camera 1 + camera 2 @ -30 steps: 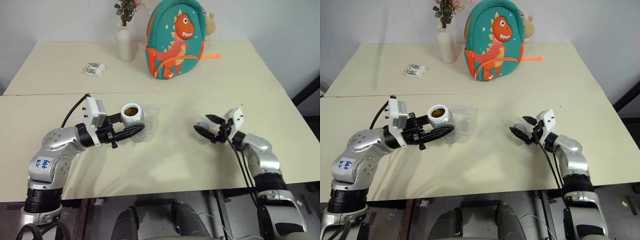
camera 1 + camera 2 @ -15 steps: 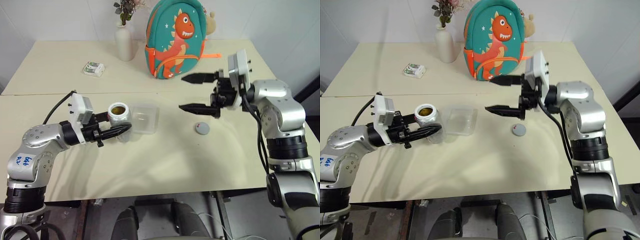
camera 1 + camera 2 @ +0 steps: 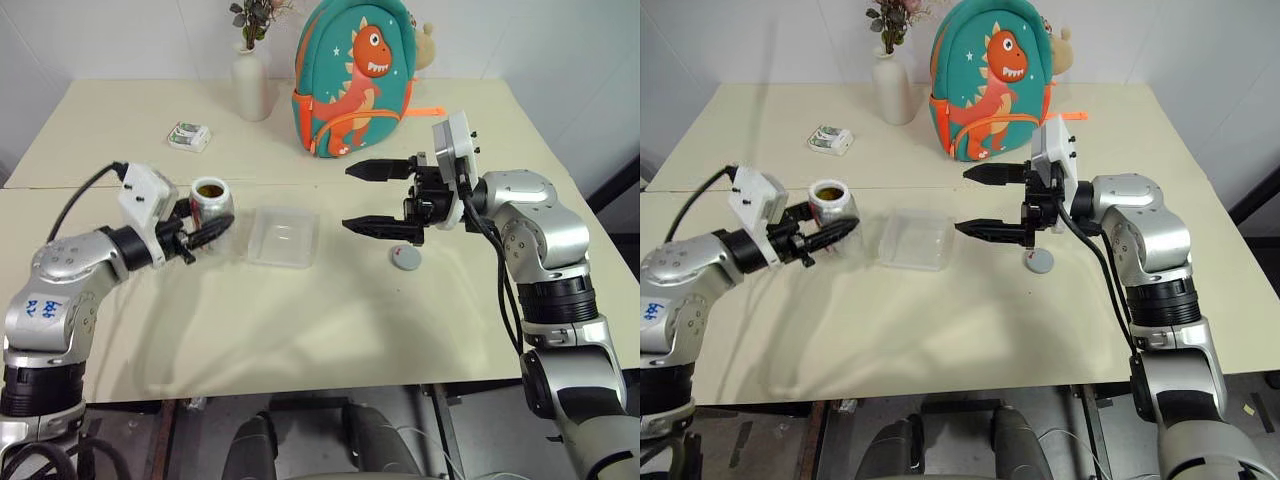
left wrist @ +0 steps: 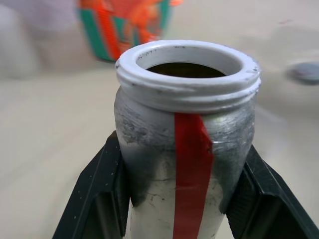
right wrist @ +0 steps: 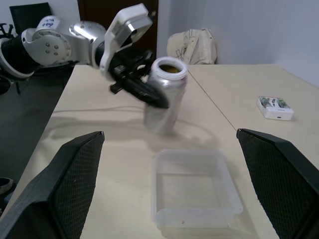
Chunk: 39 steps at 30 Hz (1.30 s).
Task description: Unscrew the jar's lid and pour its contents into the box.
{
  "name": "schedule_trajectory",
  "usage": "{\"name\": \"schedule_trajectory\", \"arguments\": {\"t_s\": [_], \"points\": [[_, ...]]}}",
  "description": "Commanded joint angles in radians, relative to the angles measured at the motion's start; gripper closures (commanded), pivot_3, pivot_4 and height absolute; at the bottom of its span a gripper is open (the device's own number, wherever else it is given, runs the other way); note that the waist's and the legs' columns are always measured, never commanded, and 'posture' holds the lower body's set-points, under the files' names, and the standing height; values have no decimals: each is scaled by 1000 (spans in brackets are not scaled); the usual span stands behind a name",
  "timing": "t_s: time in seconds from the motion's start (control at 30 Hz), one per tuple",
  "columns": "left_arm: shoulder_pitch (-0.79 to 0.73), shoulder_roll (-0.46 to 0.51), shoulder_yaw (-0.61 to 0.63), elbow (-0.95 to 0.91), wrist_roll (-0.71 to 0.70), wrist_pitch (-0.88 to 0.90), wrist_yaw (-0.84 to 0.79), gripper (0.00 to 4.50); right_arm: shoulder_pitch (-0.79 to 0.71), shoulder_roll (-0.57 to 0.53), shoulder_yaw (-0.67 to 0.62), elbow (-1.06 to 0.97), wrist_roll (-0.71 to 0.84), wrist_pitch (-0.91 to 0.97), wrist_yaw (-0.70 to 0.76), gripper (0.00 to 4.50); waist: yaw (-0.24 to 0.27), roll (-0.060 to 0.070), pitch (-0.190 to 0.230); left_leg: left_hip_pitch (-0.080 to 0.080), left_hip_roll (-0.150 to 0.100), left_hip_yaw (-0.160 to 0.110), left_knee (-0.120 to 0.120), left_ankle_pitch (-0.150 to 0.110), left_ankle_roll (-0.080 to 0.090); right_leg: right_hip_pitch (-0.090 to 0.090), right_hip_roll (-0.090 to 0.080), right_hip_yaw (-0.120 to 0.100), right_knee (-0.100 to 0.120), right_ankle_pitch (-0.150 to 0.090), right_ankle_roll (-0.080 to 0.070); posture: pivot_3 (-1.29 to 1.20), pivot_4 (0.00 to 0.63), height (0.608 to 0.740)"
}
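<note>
Since a second ago the right gripper (image 3: 376, 197) has risen off the cream tabletop (image 3: 330, 320), leaving the small round flat grey lid (image 3: 405, 257) lying there alone, and the left gripper (image 3: 205, 232) has carried the jar away to the left, out from over the box. The small silvery cylindrical jar (image 3: 211, 204) with a white threaded mouth and a red stripe down its side stands upright and uncapped, clenched around the middle of its body between the left gripper's black fingers (image 4: 102, 191), which press on both sides of it. Brown contents (image 3: 209, 189) show inside its mouth.

The shallow square clear plastic box (image 3: 284, 236) with rounded corners rests on the tabletop just to the right of the jar, apart from it, between the two grippers. The right gripper hangs above the tabletop with its fingers (image 3: 379, 225) spread wide and released, pointing left toward the box and holding nothing; the lid lies just below and to the right of the lower finger.

At the far side of the tabletop stand a tall white vase (image 3: 250, 87) with dried flowers, a teal dinosaur backpack (image 3: 353, 78) and a small white-and-green packet (image 3: 188, 137).
</note>
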Motion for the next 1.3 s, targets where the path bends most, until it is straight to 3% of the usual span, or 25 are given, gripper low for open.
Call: {"name": "schedule_trajectory", "arguments": {"t_s": [0.03, 0.27, 0.47, 0.6, 0.8, 1.13, 1.3], "points": [[-88, 50, -128, 121, 335, -224, 172, 2491, 10, 10, -33, -39, 24, 4, -32, 21, 0, 0, 0, 0, 0, 0, 0, 0, 0, 0, 0, 0, 0, 0, 0, 0, 150, 740], [-236, 127, -394, 325, 914, -693, 474, 2491, 43, 30, -51, -65, 42, 22, -90, 21, 15, 0, 0, -4, 1, 7, -1, -1, -1, -8, 1, 4, 1, 0, 0, 0, 150, 740], [-372, 121, -532, 346, 1278, -888, 703, 2491, 64, 53, -61, -57, 44, 11, -136, 21, 27, 0, 0, -7, 3, 12, 0, -2, 0, -12, 2, 8, 1, 0, 1, 0, 150, 740], [-435, 107, -610, 375, 1513, -894, 845, 2491, 66, 80, -75, -50, 56, 12, -166, 21, 29, 0, 0, -6, 3, 15, 1, -2, 0, -12, 3, 10, 3, 1, 2, 0, 150, 740], [-482, 73, -677, 463, 1661, -883, 904, 2491, 74, 103, -79, -61, 61, 6, -185, 21, 34, 0, 0, -5, 3, 18, 3, -2, 0, -15, 4, 13, 9, 1, 2, 0, 150, 740], [-488, 54, -670, 479, 1676, -896, 863, 2491, 80, 105, -84, -67, 74, 3, -206, 21, 44, 0, 0, -5, 3, 22, 4, -1, 0, -20, 4, 18, 15, 1, 2, 0, 150, 740], [-466, 90, -637, 441, 1655, -902, 839, 2491, 91, 108, -80, -73, 78, 3, -212, 21, 44, 0, 0, -5, 3, 23, 4, -1, 0, -21, 4, 19, 18, 1, 2, 0, 150, 740]]}}
